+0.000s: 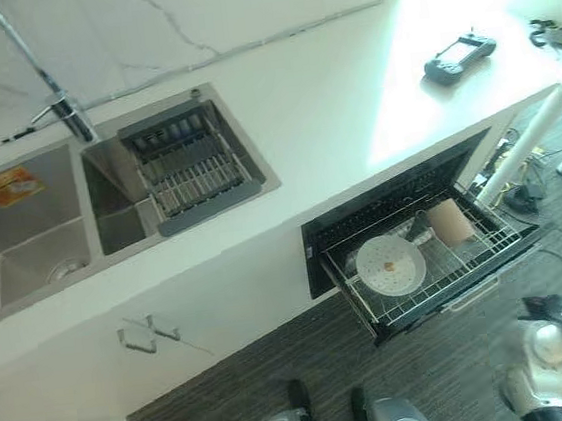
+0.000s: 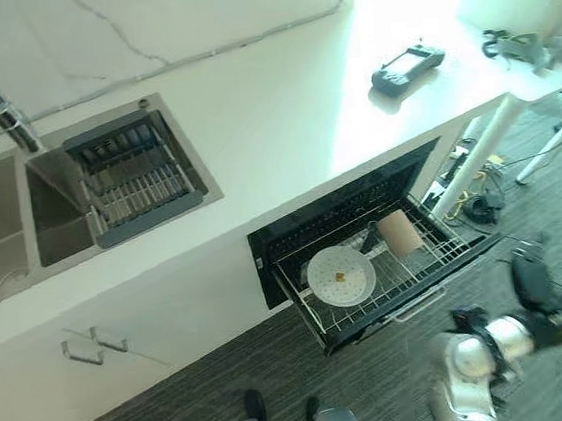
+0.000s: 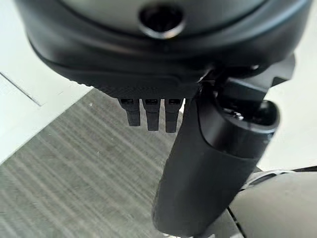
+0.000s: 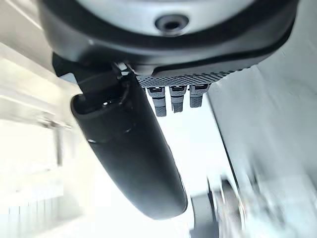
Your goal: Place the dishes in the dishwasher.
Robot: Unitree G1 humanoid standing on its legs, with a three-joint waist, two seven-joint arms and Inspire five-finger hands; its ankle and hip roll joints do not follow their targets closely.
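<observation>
Looking down from the head camera, I saw a white countertop (image 1: 321, 116) running across the room, with a double steel sink (image 1: 24, 248) set into it and a tall faucet (image 1: 47, 84) behind the sink. A grey drying rack (image 1: 188, 165) sat in the sink's right basin. A dark handheld controller (image 1: 459, 56) lay on the counter's far right part, well apart from the sink. Below the counter, the dishwasher (image 1: 400, 193) stood open with its wire rack (image 1: 439, 274) pulled out over the grey striped carpet (image 1: 278, 372). A white plate (image 1: 390, 264) with a small orange mark lay flat in the rack's left part, and a tan cup (image 1: 450, 221) lay on its side in the rack's far right part, near the plate but apart from it. A dark item sat between them; I could not tell what it was. My left hand (image 3: 148, 111) hung over the carpet with its fingers (image 3: 151, 114) spread open and its thumb (image 3: 208, 163) extended, grasping nothing. My right hand (image 4: 176, 101) showed the same posture, fingers (image 4: 173, 101) spread open, thumb (image 4: 133, 153) extended, holding nothing, against a bright blurred background.
</observation>
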